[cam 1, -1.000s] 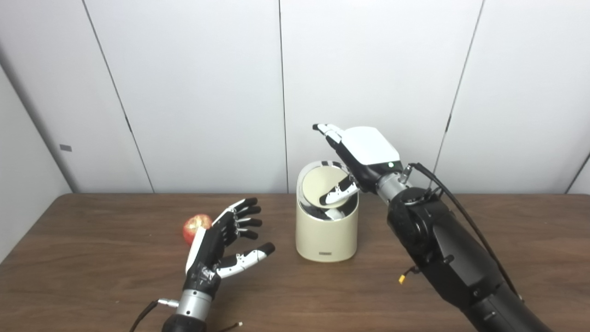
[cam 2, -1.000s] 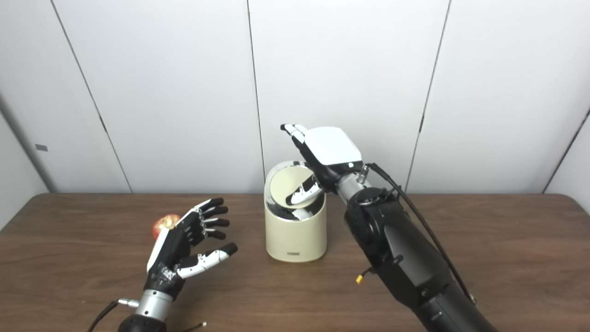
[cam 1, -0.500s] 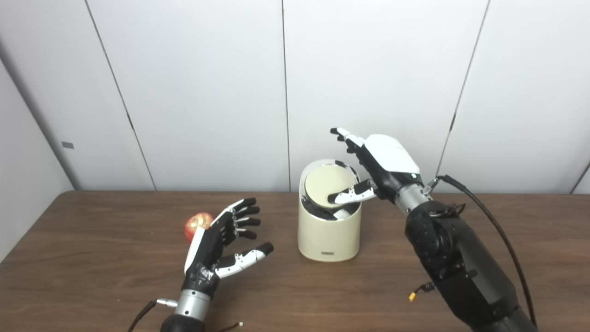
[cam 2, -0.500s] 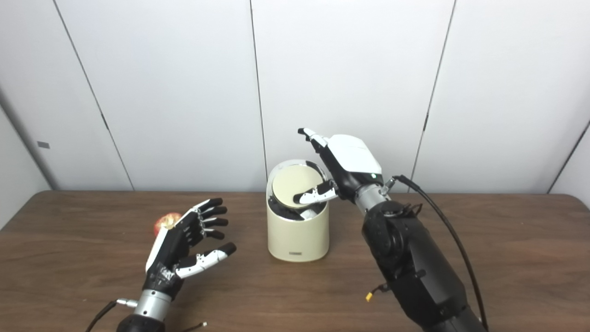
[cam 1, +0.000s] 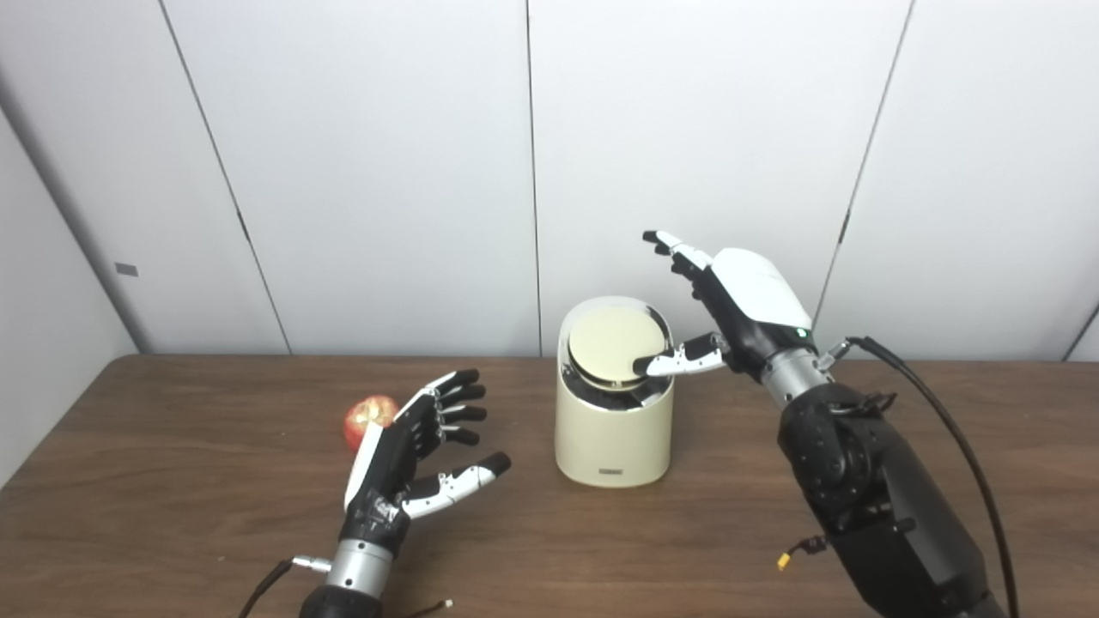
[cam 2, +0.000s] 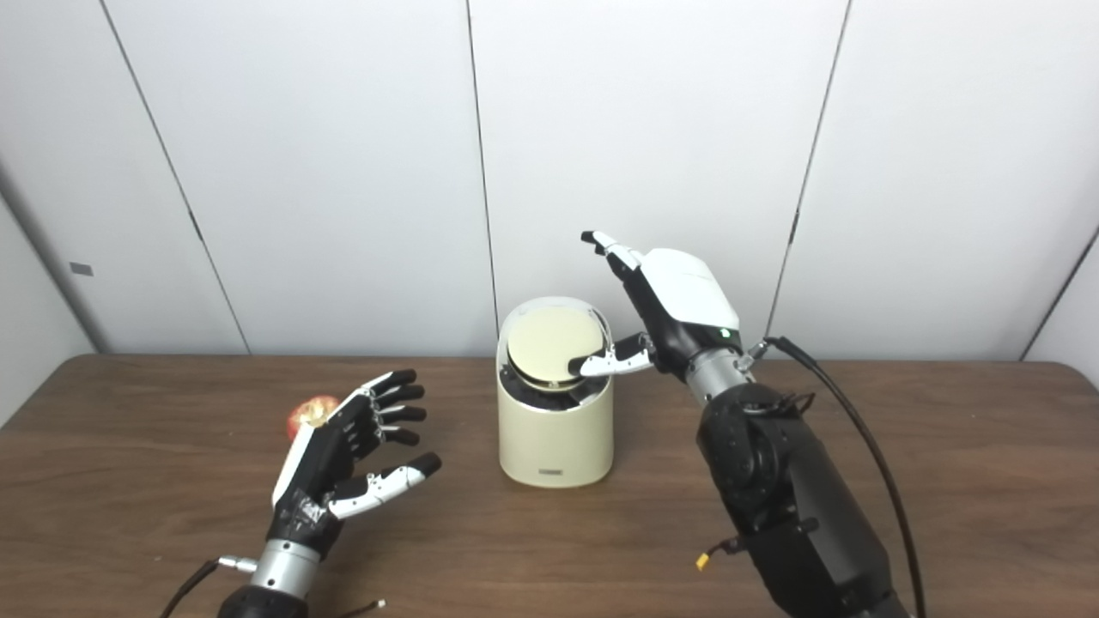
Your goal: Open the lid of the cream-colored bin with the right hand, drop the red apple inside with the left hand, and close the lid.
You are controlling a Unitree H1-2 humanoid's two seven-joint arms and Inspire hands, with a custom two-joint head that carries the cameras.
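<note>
The cream-colored bin (cam 1: pixel 611 433) stands on the table's middle, its round lid (cam 1: pixel 614 345) tilted only a little, with a dark gap showing at its front edge. My right hand (cam 1: pixel 730 309) is open beside the bin's right top, its thumb tip resting at the lid's right rim and its fingers raised. The red apple (cam 1: pixel 364 418) lies on the table to the left, partly hidden behind my left hand (cam 1: pixel 412 446). That hand is open, palm turned right, holding nothing, just in front of the apple.
The brown wooden table (cam 1: pixel 172 532) runs across the view, with white wall panels close behind the bin. A black cable (cam 1: pixel 936 429) loops off my right forearm. A thin wire end (cam 1: pixel 434 608) lies on the table near my left wrist.
My right hand has drawn back to the right, its thumb sliding from the lid's middle to its right rim. The lid has risen from shut to slightly open. My left hand has stayed put.
</note>
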